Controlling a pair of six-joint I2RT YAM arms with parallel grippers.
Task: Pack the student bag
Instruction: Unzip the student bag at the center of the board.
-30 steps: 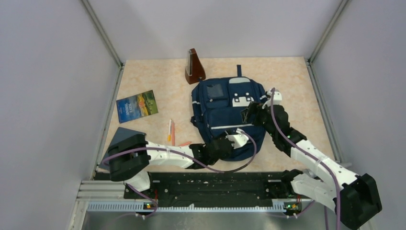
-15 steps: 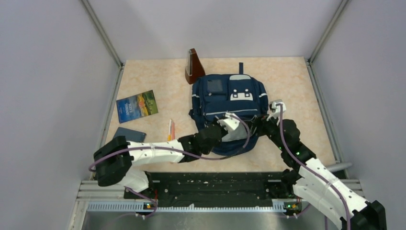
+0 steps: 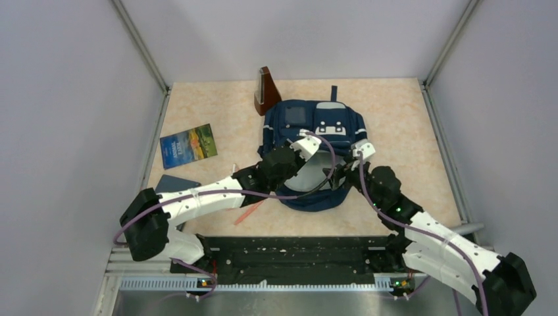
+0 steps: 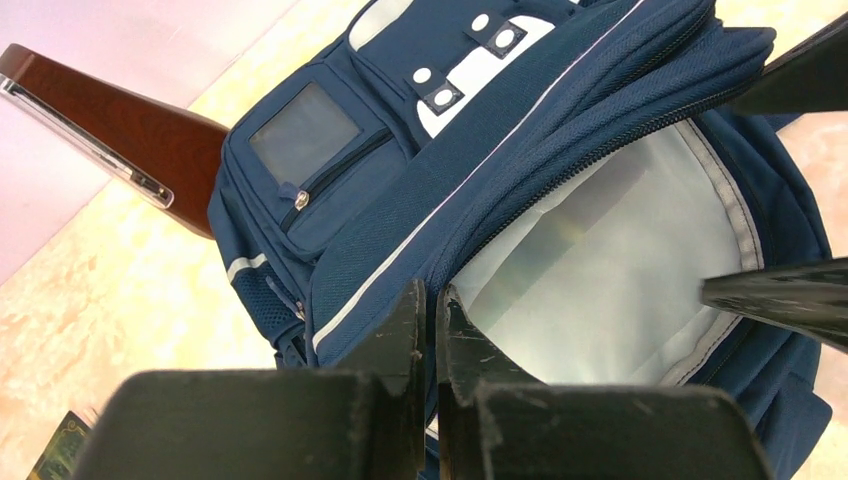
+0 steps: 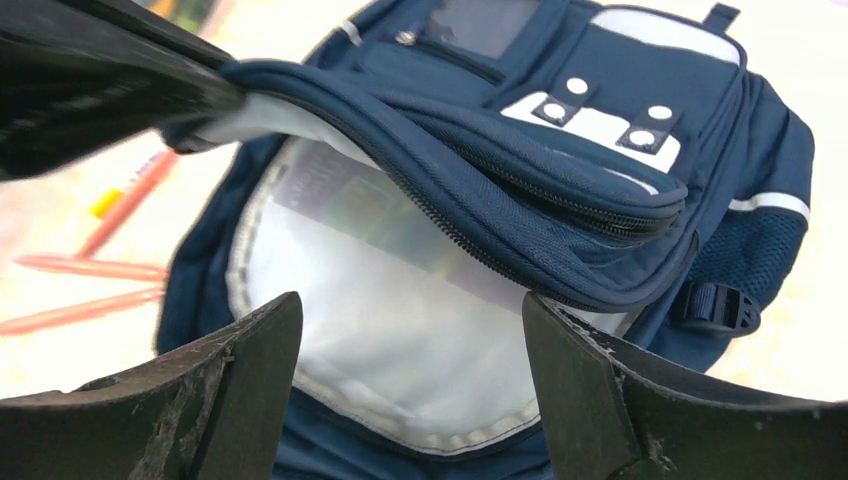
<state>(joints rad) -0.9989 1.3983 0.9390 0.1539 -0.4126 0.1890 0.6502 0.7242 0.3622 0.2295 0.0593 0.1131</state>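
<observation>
Top external: navy student bag (image 3: pixel 317 125) unzipped, mouth gaping, grey lining (image 3: pixel 306 179) exposed.

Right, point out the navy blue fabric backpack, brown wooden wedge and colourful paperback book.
Navy blue fabric backpack (image 3: pixel 297 117): top external, front pocket.
Brown wooden wedge (image 3: pixel 268 95): top external, sloping face.
Colourful paperback book (image 3: pixel 189 145): top external, cover centre.

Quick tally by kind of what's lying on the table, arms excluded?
Student bag: 1
Books: 2, colourful book and dark blue book
Brown wooden wedge: 1
Orange pens: at least 3, blurred in the right wrist view
Total: at least 7
</observation>
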